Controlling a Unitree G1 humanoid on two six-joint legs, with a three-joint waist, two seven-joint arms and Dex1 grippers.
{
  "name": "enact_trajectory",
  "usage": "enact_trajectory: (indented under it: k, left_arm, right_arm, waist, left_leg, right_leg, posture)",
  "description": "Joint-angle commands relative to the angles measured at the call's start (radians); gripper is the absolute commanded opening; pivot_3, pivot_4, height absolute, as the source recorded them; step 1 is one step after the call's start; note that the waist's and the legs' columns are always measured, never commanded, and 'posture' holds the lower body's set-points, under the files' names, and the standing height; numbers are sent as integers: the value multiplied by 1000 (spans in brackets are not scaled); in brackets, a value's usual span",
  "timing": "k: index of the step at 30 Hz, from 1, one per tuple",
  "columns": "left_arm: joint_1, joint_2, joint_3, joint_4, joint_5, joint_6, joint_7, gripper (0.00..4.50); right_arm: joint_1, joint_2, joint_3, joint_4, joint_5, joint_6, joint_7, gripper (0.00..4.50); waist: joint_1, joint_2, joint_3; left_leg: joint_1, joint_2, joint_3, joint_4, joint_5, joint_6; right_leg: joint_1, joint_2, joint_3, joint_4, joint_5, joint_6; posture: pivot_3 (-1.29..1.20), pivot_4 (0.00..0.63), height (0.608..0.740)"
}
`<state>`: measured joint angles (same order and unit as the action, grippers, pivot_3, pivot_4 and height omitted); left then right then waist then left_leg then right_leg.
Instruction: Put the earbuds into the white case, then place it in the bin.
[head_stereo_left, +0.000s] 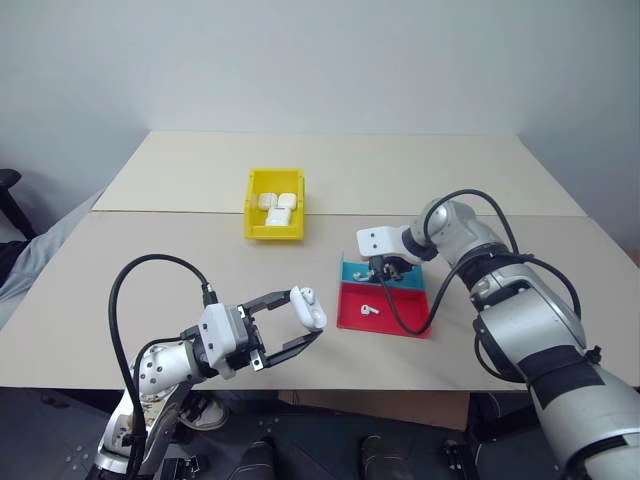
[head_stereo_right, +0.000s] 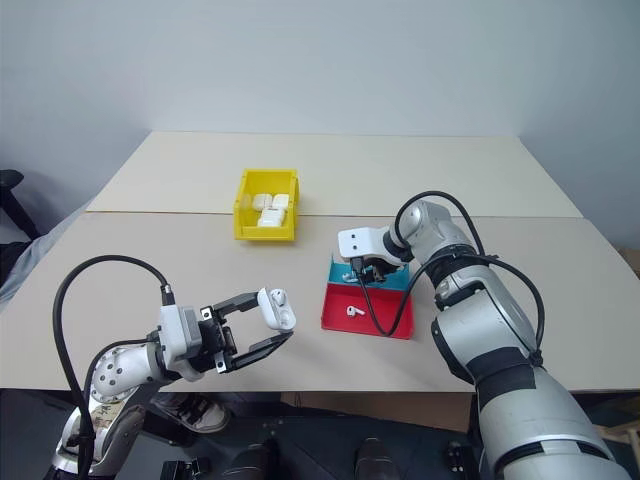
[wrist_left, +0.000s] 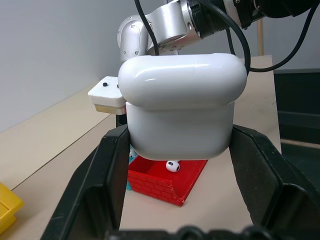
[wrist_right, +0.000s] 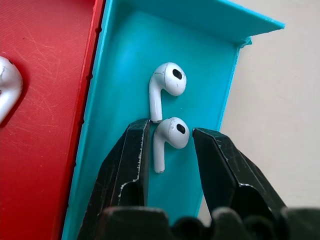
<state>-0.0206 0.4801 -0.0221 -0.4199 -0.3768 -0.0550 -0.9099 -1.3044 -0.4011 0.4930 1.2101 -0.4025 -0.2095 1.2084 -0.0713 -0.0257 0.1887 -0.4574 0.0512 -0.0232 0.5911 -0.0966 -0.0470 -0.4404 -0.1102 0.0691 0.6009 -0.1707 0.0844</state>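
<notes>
Nearest the robot, the left gripper holds a small glossy white rounded earbud case clamped between its two black fingers, raised above the front edge of the pale beige table. In the head views the case's lid looks to be flipped open, though the left wrist view shows its rounded outside and not the hinge.

Further out on the robot's right lies a shallow plastic tray, its near half red and its far half teal. One tiny white earbud lies in the red half. In the teal half two more tiny white earbuds lie almost touching. The right gripper reaches down into that half with its fingers partly apart, straddling the nearer earbud without yet pinching it; the second earbud sits just beyond.

Risks from here, as a judgement: the closing fingers could nudge the neighbouring earbud, or squeeze the smooth stem so it pops sideways. A finger could also snag the teal wall and shift the tray.

Farthest away, mid-table, stands the small bright yellow plastic open-top bin, already containing several white cases. The held case is well apart from it.
</notes>
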Motion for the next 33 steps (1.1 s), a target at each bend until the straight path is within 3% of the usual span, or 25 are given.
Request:
enact_trajectory:
  k: [1,4,7,19,24,28,33]
  left_arm:
    - [-6,5,0,-19,0,-29,3,2764]
    - [-8,5,-1,-17,0,-31,4,2764]
    - [-10,6,-1,-15,-1,-31,3,2764]
    - [-19,4,-3,-7,-1,-36,0,2764]
    - [-40,2,3,-6,-13,-26,3,2764]
    - [-77,-4,11,-12,-48,1,8,2764]
    - [-175,-27,-3,29,-81,23,4,2764]
  right_arm:
    - [-21,-2,-18,-1,-5,3,-9,1764]
    - [-22,-1,-19,2,-7,11,-3,1764]
    - [-17,-6,-17,-3,-8,2,8,1169]
    - [-18,-17,-32,-19,1,16,-2,1169]
    - [-36,-69,-79,-92,35,48,18,1169]
    - [-2,-155,-199,-321,151,223,105,1169]
    - [152,-268,-443,-895,418,774,157,1169]
  waist:
    - [0,0,0]
    - [0,0,0]
    - [0,0,0]
    - [0,0,0]
    - [1,0,0]
    - [5,0,0]
    - [20,0,0]
  left_leg:
    - [0,0,0,0,0,0]
    - [0,0,0,0,0,0]
    - [1,0,0,0,0,0]
    - [1,0,0,0,0,0]
    - [1,0,0,0,0,0]
    - [0,0,0,0,0,0]
    - [1,0,-1,1,0,0]
  right_leg:
    - [0,0,0,0,0,0]
    - [0,0,0,1,0,0]
    - [0,0,0,2,0,0]
    - [0,0,0,2,0,0]
    - [0,0,0,2,0,0]
    - [0,0,0,2,0,0]
    - [1,0,0,2,-2,-1]
  posture:
    - [0,150,740]
    - [0,150,740]
    - [0,150,740]
    - [0,150,740]
    - [0,150,740]
    - [0,150,740]
    - [0,150,740]
